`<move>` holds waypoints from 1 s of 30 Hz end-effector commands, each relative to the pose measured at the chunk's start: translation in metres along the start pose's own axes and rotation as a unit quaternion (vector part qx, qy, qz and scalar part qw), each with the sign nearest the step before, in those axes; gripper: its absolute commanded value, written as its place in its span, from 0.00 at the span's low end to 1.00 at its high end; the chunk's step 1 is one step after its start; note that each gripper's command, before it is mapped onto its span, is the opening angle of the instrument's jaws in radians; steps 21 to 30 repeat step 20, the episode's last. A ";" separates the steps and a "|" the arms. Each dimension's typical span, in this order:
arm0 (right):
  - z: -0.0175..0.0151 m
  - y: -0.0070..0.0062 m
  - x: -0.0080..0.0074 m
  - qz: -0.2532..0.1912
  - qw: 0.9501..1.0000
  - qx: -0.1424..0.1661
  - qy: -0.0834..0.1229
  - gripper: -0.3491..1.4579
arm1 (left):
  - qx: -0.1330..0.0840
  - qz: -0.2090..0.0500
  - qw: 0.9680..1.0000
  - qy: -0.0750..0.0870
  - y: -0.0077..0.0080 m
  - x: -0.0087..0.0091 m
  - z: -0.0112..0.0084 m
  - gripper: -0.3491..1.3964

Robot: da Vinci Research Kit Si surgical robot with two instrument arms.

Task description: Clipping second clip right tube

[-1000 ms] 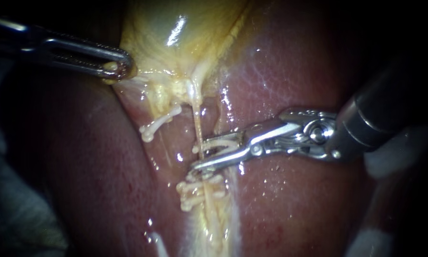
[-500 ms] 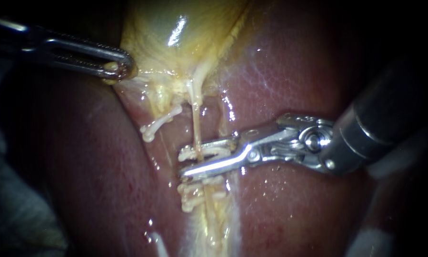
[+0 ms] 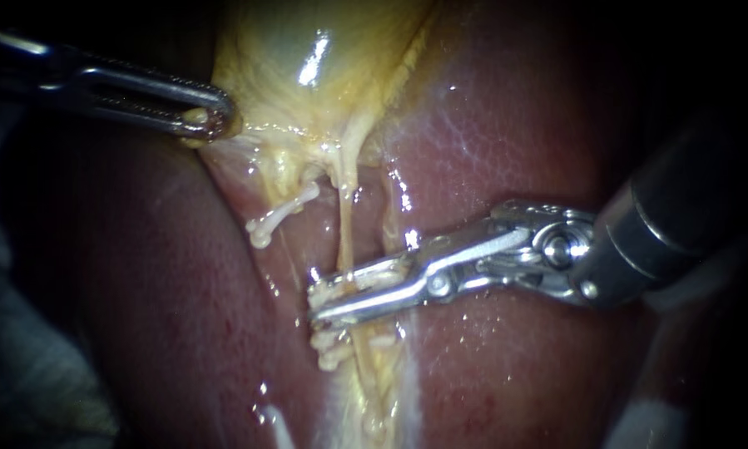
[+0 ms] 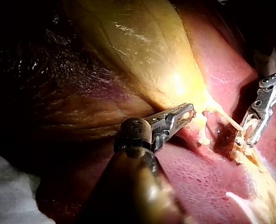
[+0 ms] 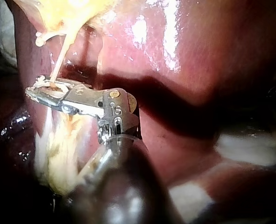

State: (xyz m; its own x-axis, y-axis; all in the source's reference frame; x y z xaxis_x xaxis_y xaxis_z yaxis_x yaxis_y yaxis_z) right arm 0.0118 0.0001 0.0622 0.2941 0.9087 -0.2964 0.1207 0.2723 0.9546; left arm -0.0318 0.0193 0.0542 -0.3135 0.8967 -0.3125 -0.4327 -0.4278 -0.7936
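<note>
The tube (image 3: 344, 233) is a thin, pale, glistening strand running taut from the gallbladder (image 3: 307, 66) down over the liver (image 3: 515, 125). It passes between the jaws of the right instrument (image 3: 317, 303). These jaws lie across it, nearly closed, pressing a white clip (image 3: 365, 274) around it. Whether the clip has fully locked is hard to tell. The left instrument (image 3: 210, 116) has its jaws clamped on the gallbladder's edge.
</note>
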 end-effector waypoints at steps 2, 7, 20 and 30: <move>0.0000 0.0000 0.0000 0.004 1.000 0.000 0.000 0.11 | 0.000 0.000 1.000 0.000 0.0000 0.0000 0.0000 0.00; -0.0002 -0.0001 -0.0001 0.028 1.000 0.001 0.002 0.00 | 0.000 0.000 1.000 0.000 0.0000 0.0000 0.0001 0.00; -0.0001 0.0000 -0.0005 0.032 0.999 0.002 0.000 0.00 | 0.002 0.002 1.000 0.001 0.0001 0.0001 0.0003 0.00; -0.0001 0.0000 -0.0005 0.032 0.999 0.002 0.000 0.00 | 0.002 0.002 1.000 0.001 0.0001 0.0001 0.0003 0.00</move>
